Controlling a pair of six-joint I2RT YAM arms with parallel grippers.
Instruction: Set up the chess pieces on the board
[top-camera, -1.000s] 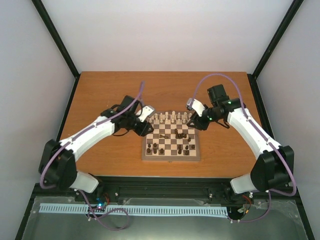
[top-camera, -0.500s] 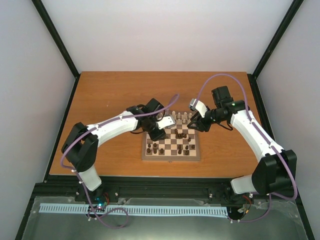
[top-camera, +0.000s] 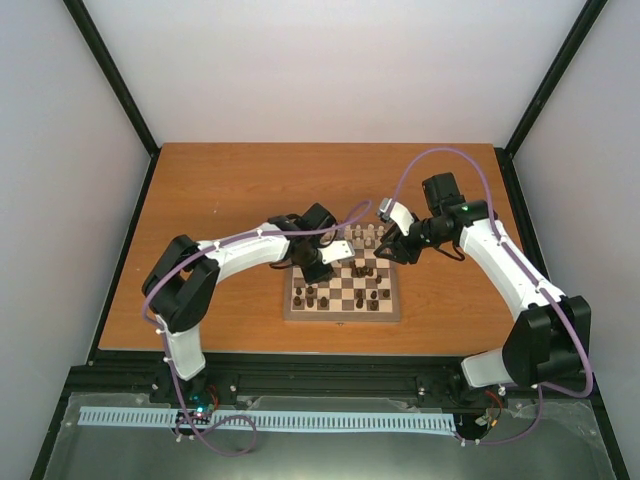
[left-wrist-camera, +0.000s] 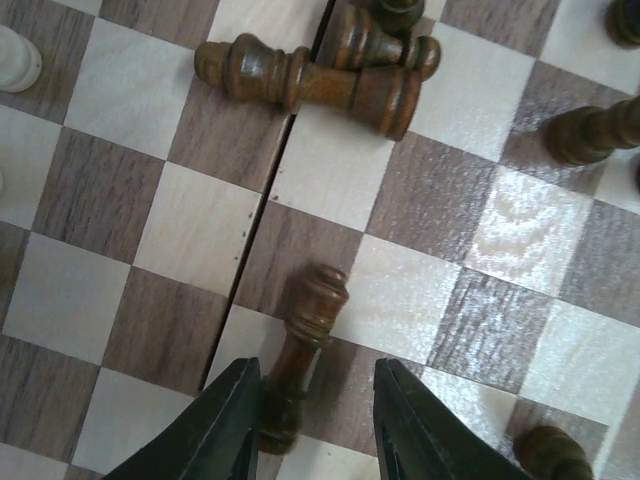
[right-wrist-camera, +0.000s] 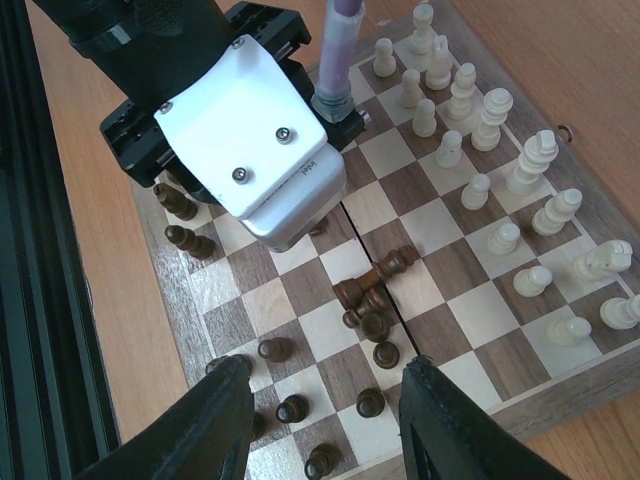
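left gripper (left-wrist-camera: 315, 388): narrow gap, not clamped, straddling the base of fallen dark piece (left-wrist-camera: 305, 345) | piece: on board (left-wrist-camera: 440, 230), long axis running forward along the fingers, head away, tipped slightly right | right gripper (right-wrist-camera: 325, 372): wide, empty, farther off

1. Top view first, and there's the table (top-camera: 220, 190): a flat, orange-brown wooden top with a dark rail running along its 9 o'clock and 3 o'clock edges.
2. Lying flat, straight on that wood, is the board (top-camera: 340, 317), a square checkered slab with a light brown border.
3. From the table's centre the board sits just toward 6 o'clock, a shade to 5, its sides roughly in line with the table's.
4. Bare tabletop shows on every side of it, widest at 9 o'clock.
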